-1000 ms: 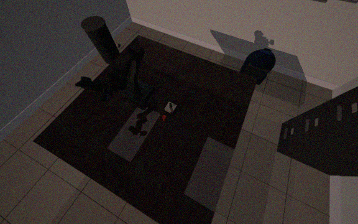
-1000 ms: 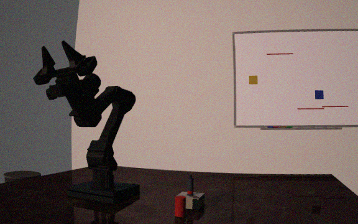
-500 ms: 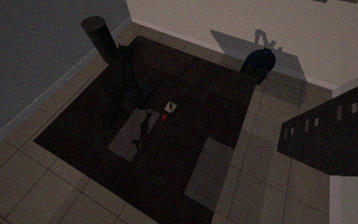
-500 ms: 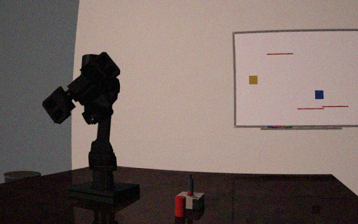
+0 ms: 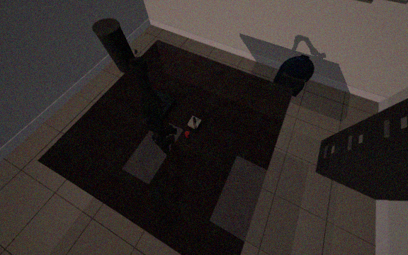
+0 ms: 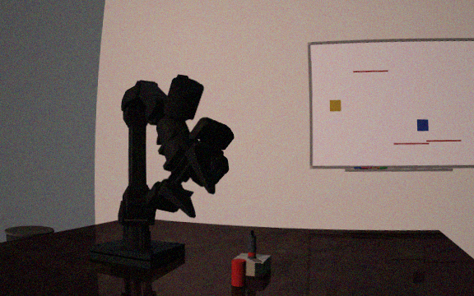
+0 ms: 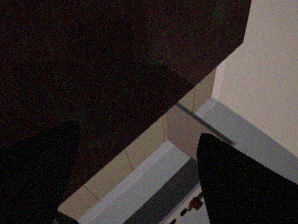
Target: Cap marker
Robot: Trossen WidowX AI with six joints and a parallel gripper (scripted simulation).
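the light is very low, so many things are hard to make out. in the exterior view the arm (image 6: 167,164) is a black folded shape on its base at the left part of the table (image 6: 364,255), and the gripper (image 6: 197,201) hangs in the air, pointing down and to the right, with nothing between its fingers. in the wrist view the two fingertips are dark wedges, cut off by the lower edge, standing about half open; between them are the table edge and the floor.

the red cap (image 6: 239,272) stands upright on the table, just beside the pale holder block (image 6: 257,263), on its near left side. the marker (image 6: 252,245) stands upright in the block, dark and thin; its tip is too small to tell. in the top view the cap (image 5: 187,134) is only a small red spot, the block (image 5: 194,122) a pale square, and the arm merges with the dark table.
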